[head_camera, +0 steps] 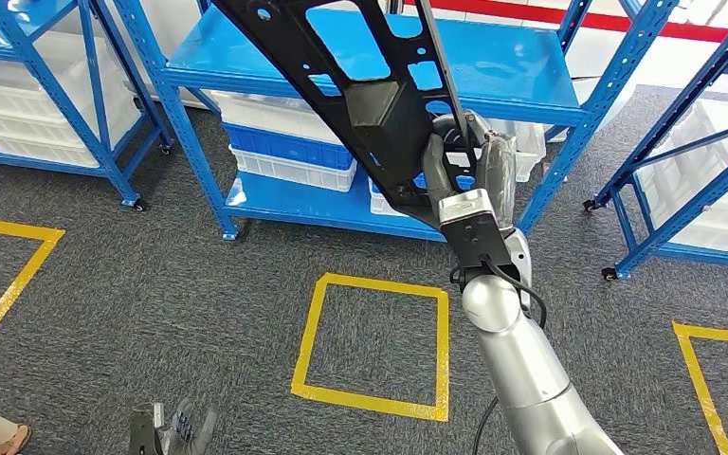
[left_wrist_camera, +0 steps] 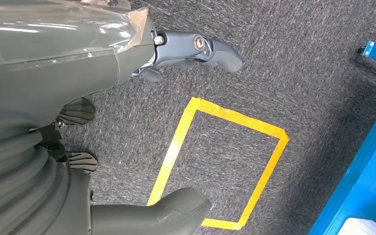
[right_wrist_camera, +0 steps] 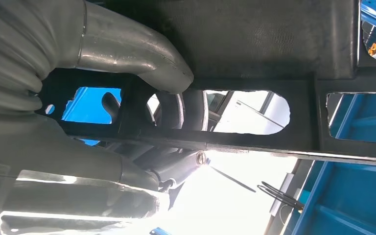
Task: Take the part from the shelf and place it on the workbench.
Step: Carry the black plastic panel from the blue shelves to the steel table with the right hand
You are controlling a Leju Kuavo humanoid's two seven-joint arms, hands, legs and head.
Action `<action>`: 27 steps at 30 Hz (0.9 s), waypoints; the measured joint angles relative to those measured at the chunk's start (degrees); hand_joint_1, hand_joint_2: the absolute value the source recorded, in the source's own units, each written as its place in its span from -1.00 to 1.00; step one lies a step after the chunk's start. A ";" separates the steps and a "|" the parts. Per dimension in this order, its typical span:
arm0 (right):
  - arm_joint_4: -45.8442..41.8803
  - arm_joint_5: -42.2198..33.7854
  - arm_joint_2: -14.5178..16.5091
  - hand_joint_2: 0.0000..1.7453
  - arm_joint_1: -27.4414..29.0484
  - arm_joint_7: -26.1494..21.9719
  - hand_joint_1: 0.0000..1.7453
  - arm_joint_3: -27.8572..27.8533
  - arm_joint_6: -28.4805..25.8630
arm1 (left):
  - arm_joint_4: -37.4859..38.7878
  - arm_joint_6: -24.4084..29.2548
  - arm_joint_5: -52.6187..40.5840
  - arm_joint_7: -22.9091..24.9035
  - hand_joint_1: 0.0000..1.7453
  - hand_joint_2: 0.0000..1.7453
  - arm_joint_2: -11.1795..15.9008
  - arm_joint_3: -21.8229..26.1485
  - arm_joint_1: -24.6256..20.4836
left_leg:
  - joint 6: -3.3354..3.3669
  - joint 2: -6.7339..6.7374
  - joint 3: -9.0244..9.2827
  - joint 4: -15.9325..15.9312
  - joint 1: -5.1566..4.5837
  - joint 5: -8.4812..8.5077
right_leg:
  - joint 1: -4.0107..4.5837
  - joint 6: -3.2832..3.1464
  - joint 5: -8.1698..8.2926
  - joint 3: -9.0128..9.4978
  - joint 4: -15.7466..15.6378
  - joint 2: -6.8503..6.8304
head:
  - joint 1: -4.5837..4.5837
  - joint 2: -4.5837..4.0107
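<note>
A robot's right robot hand (head_camera: 462, 175) holds a long black part (head_camera: 341, 71) aloft before a blue shelf (head_camera: 493, 71).

The fingers are clamped around the part's lower end; the perforated piece slants upward and leftward, clear of the shelf boards, its cut-outs showing blue behind. In the right wrist view the thumb (right_wrist_camera: 127, 46) presses on the part's frame (right_wrist_camera: 254, 44). The left robot hand (head_camera: 172, 428) hangs low over grey carpet (head_camera: 152, 294), fingers apart and empty, near a yellow tape square (head_camera: 374, 343). White bins (head_camera: 47, 95) sit on a neighbouring shelf.
</note>
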 joint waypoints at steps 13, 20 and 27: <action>0.01 1.16 -0.17 1.00 -0.01 0.01 1.00 0.00 -0.57 | -0.02 -0.03 0.00 -0.07 -1.00 1.00 0.05 0.00 -0.04 | 0.75 -0.05 0.04 -0.49 -0.01 0.44 | -0.49 0.70 0.36 0.17 -0.47 -0.09 | -0.03 0.00; 0.36 2.10 -0.40 1.00 0.74 0.09 1.00 0.02 -0.88 | -0.11 -0.15 -0.01 -0.11 -1.00 1.00 0.06 0.00 0.24 | 1.31 -0.72 -0.10 -1.66 0.51 1.74 | -0.56 -0.51 -7.83 -6.46 16.62 0.08 | 0.28 0.00; 0.65 2.08 -0.96 1.00 1.59 0.12 1.00 -0.05 -1.01 | -0.21 0.04 -0.15 -0.09 -1.00 1.00 0.19 0.02 0.45 | -1.20 -2.76 -1.45 -0.67 0.70 2.09 | -0.66 -0.56 -3.95 2.28 1.83 1.31 | 0.11 0.00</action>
